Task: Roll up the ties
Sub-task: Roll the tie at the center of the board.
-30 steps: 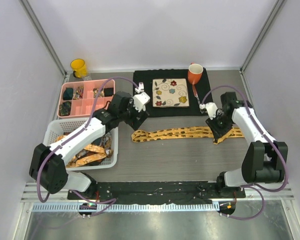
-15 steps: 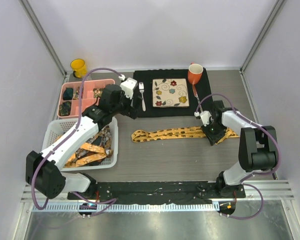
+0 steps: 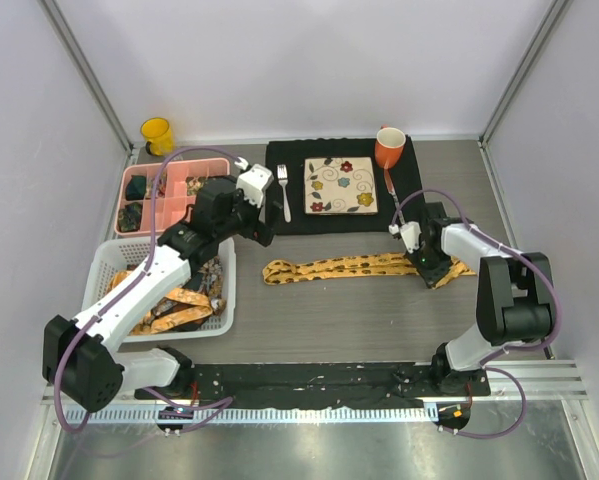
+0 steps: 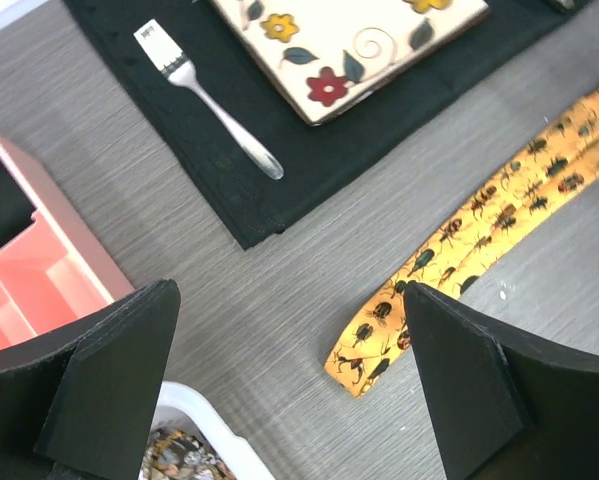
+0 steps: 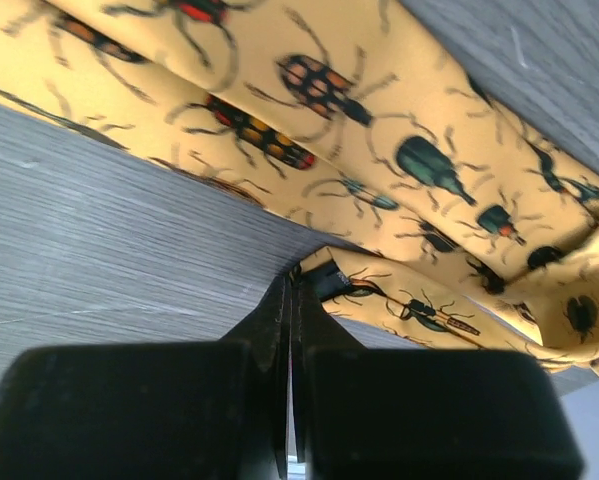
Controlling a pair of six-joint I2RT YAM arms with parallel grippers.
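A mustard-yellow tie (image 3: 349, 266) with dark beetle prints lies stretched left to right on the grey table. Its left tip shows in the left wrist view (image 4: 479, 235). My left gripper (image 3: 268, 220) is open and empty, hovering above the table between the tie's left tip and the pink tray, and it also shows in the left wrist view (image 4: 294, 400). My right gripper (image 3: 431, 270) is down at the tie's right end. In the right wrist view its jaws (image 5: 294, 285) are shut on a folded corner of the tie (image 5: 379, 150). More ties (image 3: 174, 305) lie in the white basket.
The white basket (image 3: 109, 255) stands at the left, with the pink compartment tray (image 3: 169, 190) behind it. A black mat (image 3: 289, 225) holds a flowered tile plate (image 3: 340, 185), a fork (image 3: 284, 195) and an orange mug (image 3: 389, 148). A yellow cup (image 3: 157, 135) sits at the back left.
My left gripper has risen a little and turned slightly near the pink tray. My right gripper has come down and closed on the tie's right end.
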